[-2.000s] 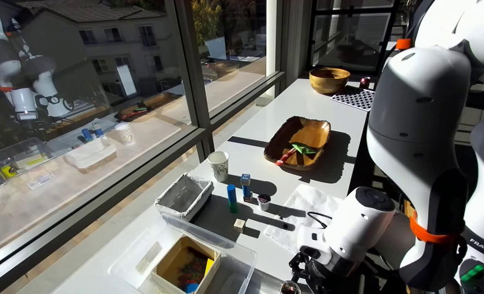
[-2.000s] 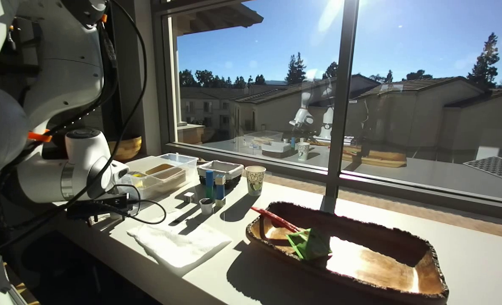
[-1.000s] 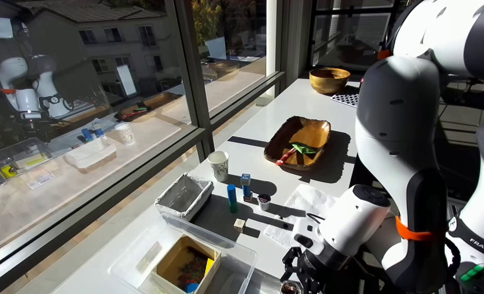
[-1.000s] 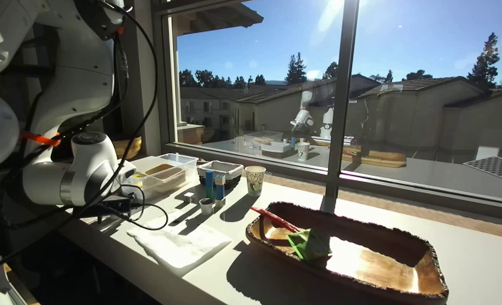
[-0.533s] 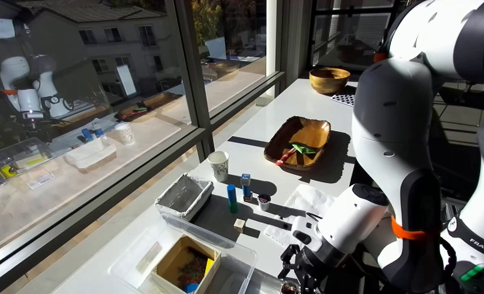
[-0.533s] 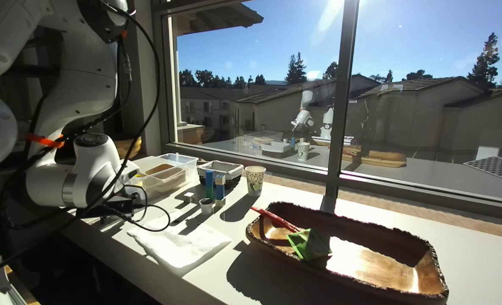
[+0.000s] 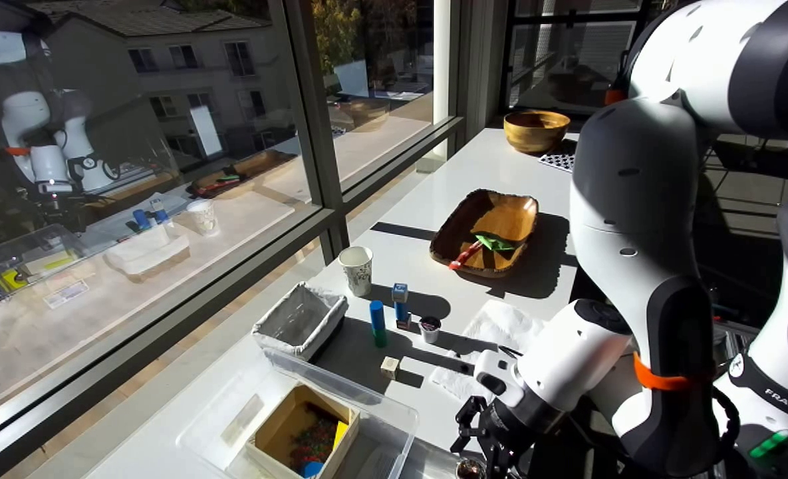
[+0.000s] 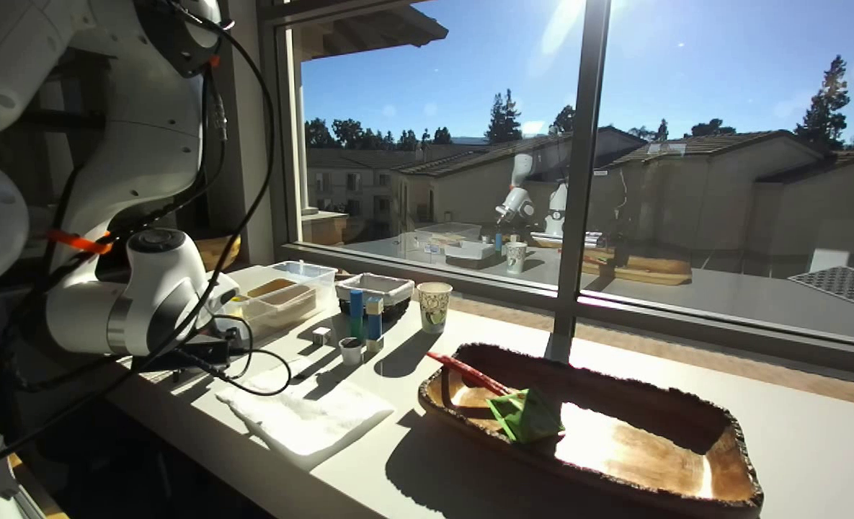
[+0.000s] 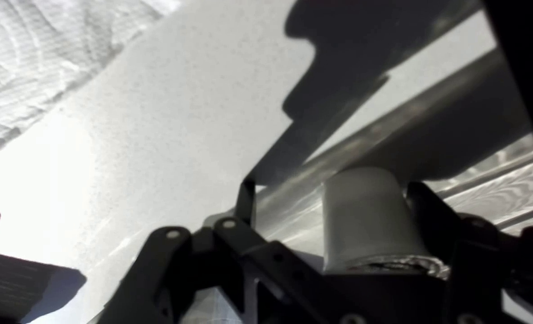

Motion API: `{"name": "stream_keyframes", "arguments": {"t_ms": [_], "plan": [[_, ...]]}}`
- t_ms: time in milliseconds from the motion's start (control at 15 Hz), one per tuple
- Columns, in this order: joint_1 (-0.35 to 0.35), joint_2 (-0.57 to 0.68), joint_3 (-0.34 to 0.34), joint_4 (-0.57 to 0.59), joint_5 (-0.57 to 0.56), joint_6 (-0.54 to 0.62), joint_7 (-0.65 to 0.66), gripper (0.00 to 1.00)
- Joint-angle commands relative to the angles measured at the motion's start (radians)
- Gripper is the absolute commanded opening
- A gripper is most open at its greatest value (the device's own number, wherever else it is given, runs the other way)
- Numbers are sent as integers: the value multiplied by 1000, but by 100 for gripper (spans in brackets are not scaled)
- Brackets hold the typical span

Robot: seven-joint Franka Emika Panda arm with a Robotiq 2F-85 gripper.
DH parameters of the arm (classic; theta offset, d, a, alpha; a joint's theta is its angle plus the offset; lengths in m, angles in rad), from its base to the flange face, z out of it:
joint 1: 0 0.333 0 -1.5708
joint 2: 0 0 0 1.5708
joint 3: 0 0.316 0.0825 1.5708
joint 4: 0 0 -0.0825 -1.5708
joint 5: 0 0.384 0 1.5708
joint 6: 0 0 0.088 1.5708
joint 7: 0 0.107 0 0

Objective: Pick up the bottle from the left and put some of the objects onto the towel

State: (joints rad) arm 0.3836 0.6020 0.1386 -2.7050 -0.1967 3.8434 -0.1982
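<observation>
The towel (image 7: 503, 324) is a wrinkled white cloth on the table in both exterior views. Its edge also shows at the upper left of the wrist view (image 9: 46, 58). A small whitish cup with a foil lid (image 9: 367, 216) stands between my fingers in the wrist view. Its lid (image 7: 470, 470) shows at the bottom of an exterior view, over the clear plastic bin (image 7: 427, 458). My gripper (image 9: 331, 193) is open around the cup. The right finger is close to or touching it; a gap remains at the left finger. I see nothing that is plainly a bottle.
A blue-green cylinder (image 7: 378, 324), a blue block stack (image 7: 400, 306), a dark-lidded pod (image 7: 429, 328) and a wooden cube (image 7: 390, 367) stand near the towel. Around are a paper cup (image 7: 356, 271), lined basket (image 7: 300, 319), clear bin (image 7: 407, 426) and wooden tray (image 7: 439, 246).
Over two seconds my gripper has moved left and down in an exterior view, to the foil-lidded cup. In the last half second it moved only slightly. The objects have not moved.
</observation>
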Motion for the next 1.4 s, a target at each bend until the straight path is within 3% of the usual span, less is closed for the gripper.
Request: {"name": "stream_keyframes", "arguments": {"t_ms": [0,400,733,933,1000,1067,1333], "plan": [[-13,39,16,16,29,45,-17,83],[-17,60,17,28,42,86,-14,75],[-14,72,15,32,55,107,-17,77],[-11,77,13,32,62,118,-20,73],[-10,77,13,32,65,122,-20,65],[-7,75,12,30,69,123,-22,48],[-2,66,9,23,91,139,-31,18]]}}
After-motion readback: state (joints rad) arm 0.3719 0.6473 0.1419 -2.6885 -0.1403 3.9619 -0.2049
